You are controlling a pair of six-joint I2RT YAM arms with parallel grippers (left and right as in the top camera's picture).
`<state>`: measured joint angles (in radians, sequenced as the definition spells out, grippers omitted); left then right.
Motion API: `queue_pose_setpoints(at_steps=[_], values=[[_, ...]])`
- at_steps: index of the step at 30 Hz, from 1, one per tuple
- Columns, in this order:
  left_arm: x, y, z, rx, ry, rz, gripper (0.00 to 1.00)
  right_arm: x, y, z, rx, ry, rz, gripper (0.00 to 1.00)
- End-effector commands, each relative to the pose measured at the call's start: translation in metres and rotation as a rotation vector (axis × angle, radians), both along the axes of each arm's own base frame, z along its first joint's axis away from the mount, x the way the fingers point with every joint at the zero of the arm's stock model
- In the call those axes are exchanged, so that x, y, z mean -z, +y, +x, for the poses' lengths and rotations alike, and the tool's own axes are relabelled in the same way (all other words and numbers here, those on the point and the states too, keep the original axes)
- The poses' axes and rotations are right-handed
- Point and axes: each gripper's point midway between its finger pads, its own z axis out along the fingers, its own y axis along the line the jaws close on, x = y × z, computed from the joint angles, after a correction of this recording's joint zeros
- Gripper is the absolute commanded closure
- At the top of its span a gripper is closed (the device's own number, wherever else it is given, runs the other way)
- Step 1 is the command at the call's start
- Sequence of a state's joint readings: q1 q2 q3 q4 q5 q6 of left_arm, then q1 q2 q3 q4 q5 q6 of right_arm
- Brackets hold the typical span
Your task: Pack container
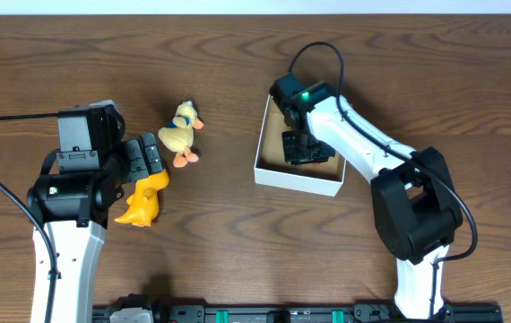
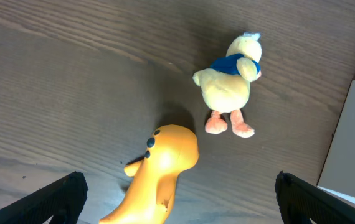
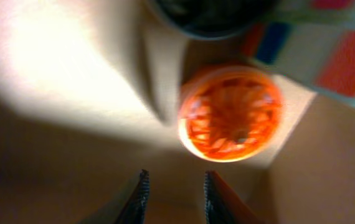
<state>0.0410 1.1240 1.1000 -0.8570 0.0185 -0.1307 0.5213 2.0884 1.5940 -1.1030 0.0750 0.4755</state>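
container (image 1: 296,179): one. square, shallow, lidless, white walls, brown inside. it sat on the wooden table (image 1: 238,54) right of centre, turned a little off square with the table edge.

counts: two arms, two grippers. two toys lay out on the table, both left of the container. one was a yellow duck plush (image 1: 182,133) with a blue band at the neck and orange feet. the other was an orange toy (image 1: 142,205) (big-headed, some animal, kind not clear). the right wrist view showed more inside the container: one orange disc (image 3: 230,112) with radial ribs and one patterned piece (image 3: 342,59) in red and blue squares, both blurred. a dark round thing at the top edge was too blurred to name.

right gripper (image 1: 305,148): down inside the container, over its brown floor. its fingers (image 3: 141,199) stood a narrow gap apart with nothing between them. the orange disc lay just ahead of the tips, untouched.

left gripper (image 1: 151,160): well apart from the container, to its left, over the orange toy. fingers (image 2: 59,199) were spread wide, gripping nothing; the orange toy's body ran between them without contact. the duck plush lay just beyond the orange toy, apart from it. a white corner of the container showed at the right edge of the left wrist view.
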Motion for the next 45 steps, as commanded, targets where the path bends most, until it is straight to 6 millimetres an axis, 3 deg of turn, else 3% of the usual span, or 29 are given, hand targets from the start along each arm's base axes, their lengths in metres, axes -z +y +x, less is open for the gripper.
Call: queue_pose_setpoints(at_steps=[1,7,25,34,40,45], values=[[-0.006,0.0,0.002,0.002,-0.014,0.005,0.02,0.007,-0.016,0.008,0.074,-0.01,-0.047,0.66],[-0.006,0.0,0.002,0.002,-0.014,0.005,0.02,0.004,-0.034,0.02,0.08,-0.067,-0.133,0.65],[-0.006,0.0,0.002,0.002,-0.014,0.006,0.02,0.004,-0.033,0.028,0.073,-0.103,-0.132,0.65],[-0.006,0.0,0.002,0.002,-0.014,0.006,0.02,0.002,-0.019,0.022,0.008,-0.069,-0.067,0.64],[-0.006,0.0,0.002,0.002,-0.014,0.006,0.02,-0.027,-0.008,0.023,-0.039,-0.13,-0.02,0.64],[-0.006,0.0,0.002,0.002,-0.014,0.006,0.02,-0.041,0.024,0.018,-0.224,-0.127,0.13,0.66]])
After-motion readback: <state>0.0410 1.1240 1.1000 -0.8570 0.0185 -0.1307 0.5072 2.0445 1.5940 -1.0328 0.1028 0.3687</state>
